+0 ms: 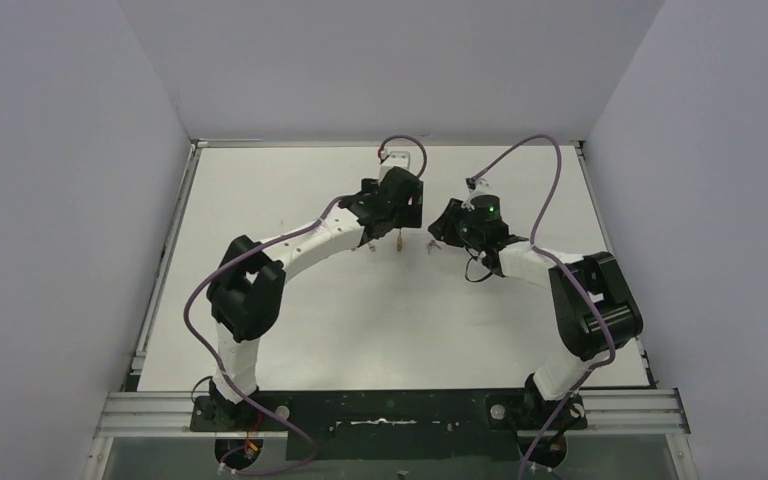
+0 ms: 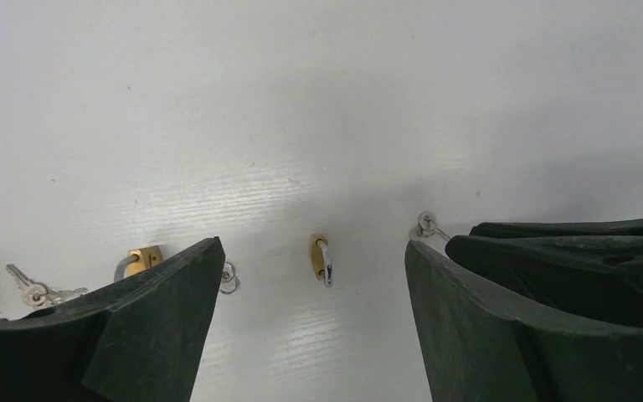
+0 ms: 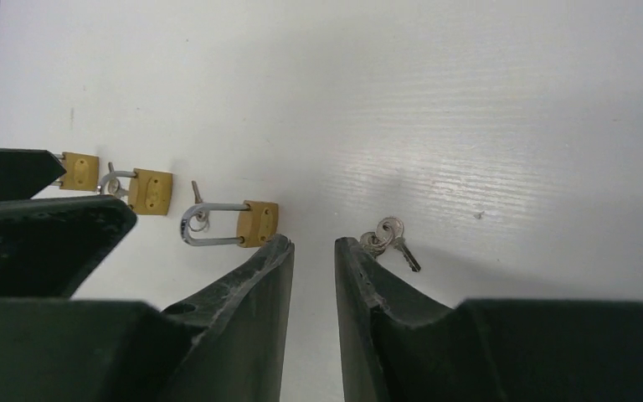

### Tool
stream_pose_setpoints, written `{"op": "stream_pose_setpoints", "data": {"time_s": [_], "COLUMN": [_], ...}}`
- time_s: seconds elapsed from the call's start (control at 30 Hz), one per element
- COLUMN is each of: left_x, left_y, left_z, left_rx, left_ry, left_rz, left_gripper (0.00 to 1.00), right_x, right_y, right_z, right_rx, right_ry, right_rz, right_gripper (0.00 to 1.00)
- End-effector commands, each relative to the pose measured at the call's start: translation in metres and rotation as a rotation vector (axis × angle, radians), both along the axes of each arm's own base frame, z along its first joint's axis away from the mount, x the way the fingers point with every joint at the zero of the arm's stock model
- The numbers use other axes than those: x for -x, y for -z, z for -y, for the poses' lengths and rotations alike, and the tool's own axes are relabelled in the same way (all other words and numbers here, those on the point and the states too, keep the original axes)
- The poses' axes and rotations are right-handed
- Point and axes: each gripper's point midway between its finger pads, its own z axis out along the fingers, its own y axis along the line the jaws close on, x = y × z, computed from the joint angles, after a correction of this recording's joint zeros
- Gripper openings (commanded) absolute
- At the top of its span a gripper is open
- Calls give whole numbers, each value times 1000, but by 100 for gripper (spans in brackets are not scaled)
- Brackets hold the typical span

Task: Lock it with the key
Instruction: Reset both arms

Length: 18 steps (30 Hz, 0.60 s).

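Observation:
A brass padlock [image 2: 319, 255] with a silver shackle lies on the white table, straight ahead between my left gripper's [image 2: 311, 247] wide-open fingers, beyond their tips. In the right wrist view the same padlock [image 3: 254, 223] shows both legs of its shackle meeting the body, beside the left fingertip. A small bunch of keys [image 3: 391, 238] on a ring lies just past the right fingertip. My right gripper [image 3: 314, 243] is open only a narrow gap, with nothing in it. From above, both grippers [image 1: 400, 228] [image 1: 444, 232] hang close together over the padlock [image 1: 400, 243] and keys [image 1: 431, 247].
Two more brass padlocks [image 3: 151, 191] [image 3: 78, 170] lie in a row to the left. Another key bunch [image 2: 38, 293] and a key on a ring [image 2: 228, 276] lie near them. Grey walls enclose the white table [image 1: 290, 330] on three sides.

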Motion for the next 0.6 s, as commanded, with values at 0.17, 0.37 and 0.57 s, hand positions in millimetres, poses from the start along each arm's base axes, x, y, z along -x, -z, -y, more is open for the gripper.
{"op": "stream_pose_setpoints", "data": {"time_s": [0.17,0.37,0.57], "left_x": [-10,-14,-11], "left_y": [-125,-154,-173], "left_z": [-23,-69,-141], "left_rx": [100,110,167], "left_ry": [24,34,-69], "left_rz": [253,305,412], "left_gripper": [94,95,95], "right_x": [-9,-3,3], "right_y": [-94,-130,-152], "right_z": [24,57,96], "right_rx": [85,201,317], "right_ry": [44,141,293], "right_rz": [222,288,281], "right_gripper": [66,100,100]}}
